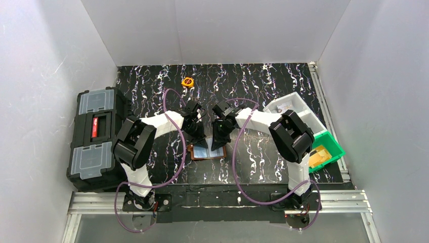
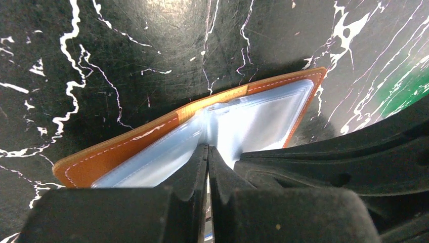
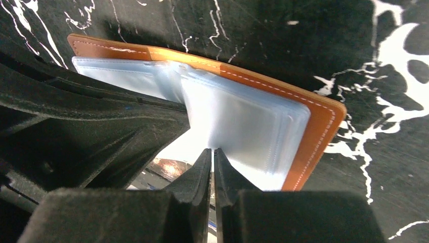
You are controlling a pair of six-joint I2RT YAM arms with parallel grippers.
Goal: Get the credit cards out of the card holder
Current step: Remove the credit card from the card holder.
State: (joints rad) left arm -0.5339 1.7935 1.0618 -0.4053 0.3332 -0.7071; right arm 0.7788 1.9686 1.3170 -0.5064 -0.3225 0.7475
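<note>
The card holder [image 1: 207,151] lies open on the black marbled table, brown leather [image 2: 126,147] outside and pale clear pockets [image 3: 243,126] inside. My left gripper [image 2: 208,148] is shut, its tips pressed on the pockets at the spine. My right gripper [image 3: 212,150] is closed to a thin slit at the edge of a clear pocket leaf and seems to pinch it. A shiny reddish-brown credit card [image 3: 164,168] shows just left of those tips, partly hidden under the left gripper's black body. In the top view the two grippers [image 1: 198,137] [image 1: 218,142] meet over the holder.
A black toolbox [image 1: 96,136] with grey lids stands at the left table edge. A white tray [image 1: 296,109] and a green bin [image 1: 326,152] sit at the right. A small round orange object [image 1: 187,81] lies at the back.
</note>
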